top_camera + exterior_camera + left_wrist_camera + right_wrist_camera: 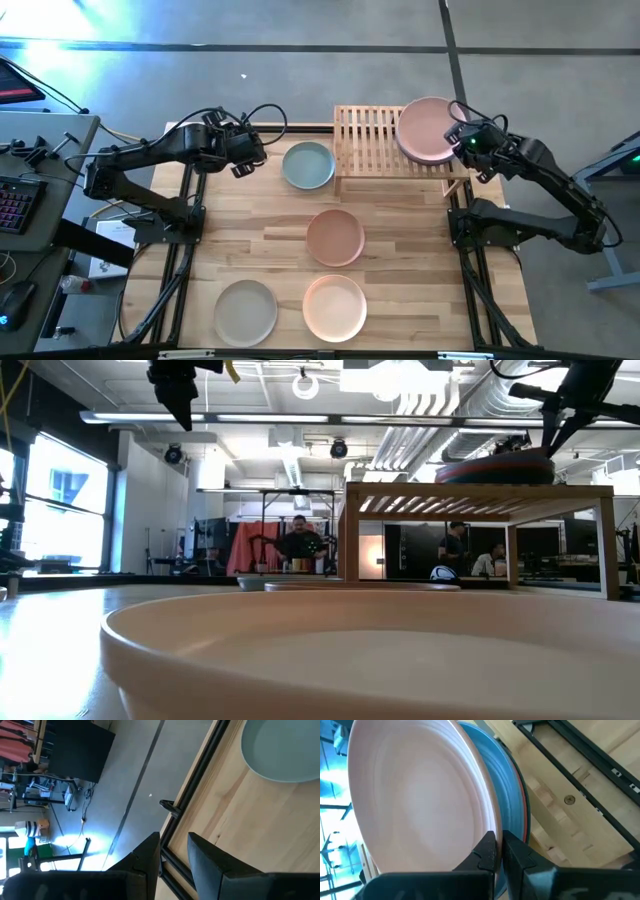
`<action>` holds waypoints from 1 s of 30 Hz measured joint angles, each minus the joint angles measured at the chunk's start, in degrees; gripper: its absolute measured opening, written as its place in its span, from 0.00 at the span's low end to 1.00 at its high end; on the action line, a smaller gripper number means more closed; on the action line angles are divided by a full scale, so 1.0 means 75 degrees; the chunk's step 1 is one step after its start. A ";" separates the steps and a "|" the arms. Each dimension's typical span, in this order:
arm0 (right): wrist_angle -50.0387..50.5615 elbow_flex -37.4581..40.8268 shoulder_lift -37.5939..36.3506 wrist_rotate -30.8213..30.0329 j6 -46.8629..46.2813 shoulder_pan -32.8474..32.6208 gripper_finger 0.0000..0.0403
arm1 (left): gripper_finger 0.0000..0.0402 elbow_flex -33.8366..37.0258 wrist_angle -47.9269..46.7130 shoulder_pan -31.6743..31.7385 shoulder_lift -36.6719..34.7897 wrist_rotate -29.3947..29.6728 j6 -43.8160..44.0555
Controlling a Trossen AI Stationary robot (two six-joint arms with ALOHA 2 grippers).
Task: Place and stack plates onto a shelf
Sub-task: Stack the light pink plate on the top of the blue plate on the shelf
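Note:
The wooden slat shelf (pixel 375 140) stands at the table's far side. On its right half rests a stack of plates (pixel 495 465): pink (pixel 415 795) on top, blue (pixel 502 775) and rust red (pixel 524 815) under it. My right gripper (pixel 498 840) is shut at the stack's right rim, holding the pink plate's edge. My left gripper (pixel 174 840) hangs open and holds nothing, high above the table's far left edge, left of the pale grey-blue plate (pixel 308 165). A tan plate (pixel 335 237), a beige-grey plate (pixel 245 310) and a peach plate (pixel 335 305) lie flat on the table. My right gripper's shut fingertips (pixel 487 845) point slanting down at the pink plate's rim (pixel 470 840) on the stack's right side. They hold it. The plate is tilted, its right rim held up off the stack.
The shelf's left half (pixel 358 135) is bare slats. Black frame rails (pixel 185 250) run along both table sides under the arms. A desk with a keyboard (pixel 15 205) stands left of the table. People (pixel 300 540) stand in the room far behind the shelf.

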State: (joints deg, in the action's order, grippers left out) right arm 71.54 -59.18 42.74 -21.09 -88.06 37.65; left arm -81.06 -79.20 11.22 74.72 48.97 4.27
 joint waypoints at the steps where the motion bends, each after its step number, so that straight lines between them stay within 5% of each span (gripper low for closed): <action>1: 0.0028 0.0000 0.0000 0.0016 0.0001 0.0000 0.00 | 0.22 0.0000 0.0000 0.0000 0.0000 0.0000 0.0000; 30: 0.0196 0.0000 0.0003 -0.0116 -0.0110 -0.0003 0.02 | 0.22 0.0000 0.0001 0.0000 0.0000 0.0000 0.0003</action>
State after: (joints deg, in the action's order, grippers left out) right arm 73.01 -59.18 42.76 -21.96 -88.88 37.63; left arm -81.06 -79.19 11.22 74.72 48.97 4.30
